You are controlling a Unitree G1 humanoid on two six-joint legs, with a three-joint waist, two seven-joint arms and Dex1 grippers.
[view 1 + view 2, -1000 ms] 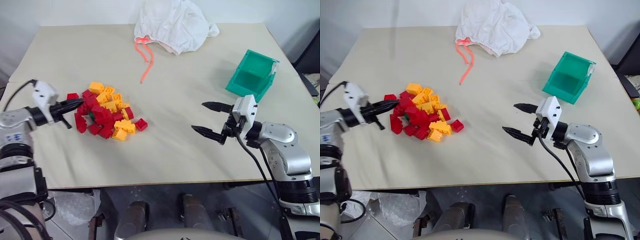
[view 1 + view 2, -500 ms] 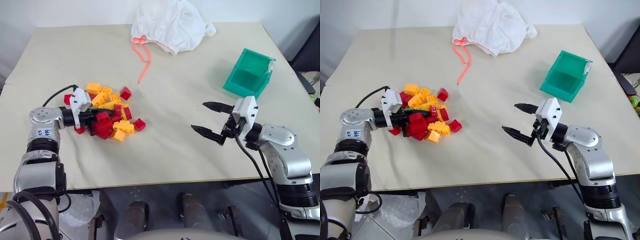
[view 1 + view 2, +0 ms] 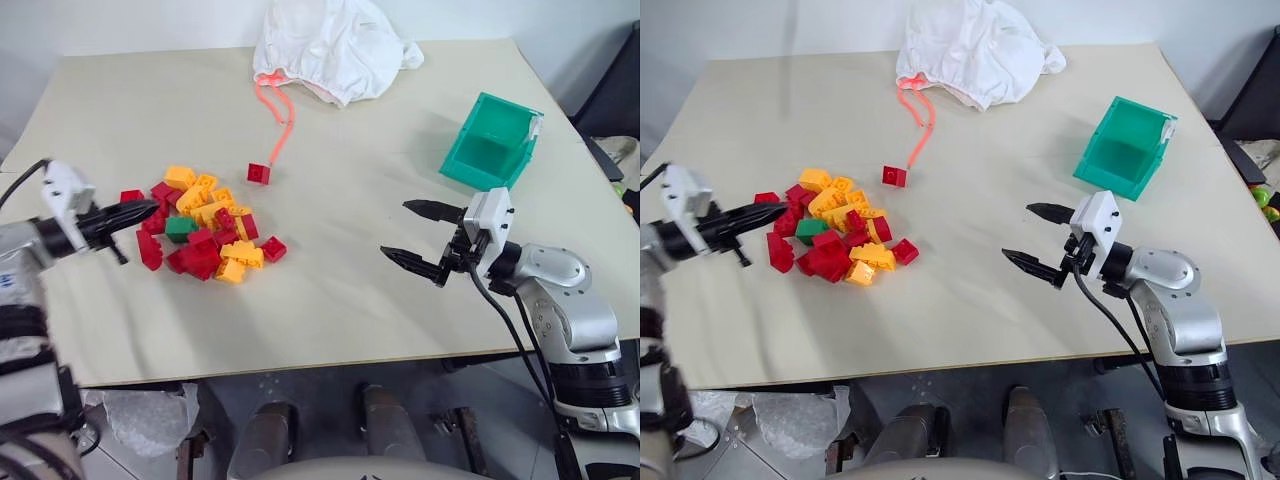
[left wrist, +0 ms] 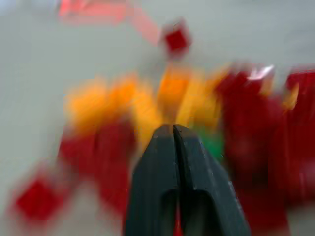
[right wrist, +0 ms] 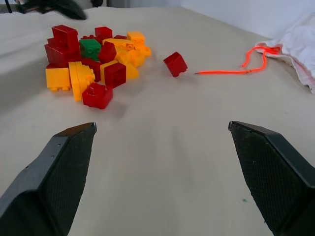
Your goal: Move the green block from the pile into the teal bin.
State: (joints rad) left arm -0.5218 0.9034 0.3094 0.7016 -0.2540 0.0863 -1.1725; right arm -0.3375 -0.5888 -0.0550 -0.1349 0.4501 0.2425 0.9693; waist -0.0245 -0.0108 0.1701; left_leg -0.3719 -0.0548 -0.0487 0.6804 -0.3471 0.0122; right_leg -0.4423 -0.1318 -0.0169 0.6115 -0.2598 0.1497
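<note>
At the left edge of the table (image 3: 330, 300), the left gripper (image 3: 140, 209) hangs just beside the pile (image 3: 205, 225), its two black fingers pressed together with nothing between them, tips pointing toward the bricks. The pile is a loose spread of red and yellow-orange studded bricks, and the green block (image 3: 181, 227) lies in its left half among them, its top uncovered and apart from the gripper's tips. One single red brick (image 3: 259, 173) sits on its own just beyond the pile, near the end of an orange drawstring (image 3: 277, 118) that runs back to a white cloth bag (image 3: 330, 45) at the far edge of the table. Further right, the right gripper (image 3: 420, 240) hovers over bare table, well apart from the bricks, its fingers spread wide and holding nothing. Beyond it, toward the far right corner, stands the teal bin (image 3: 489, 141), upright and open-topped, with a white tag at one corner; its visible interior holds no bricks.
</note>
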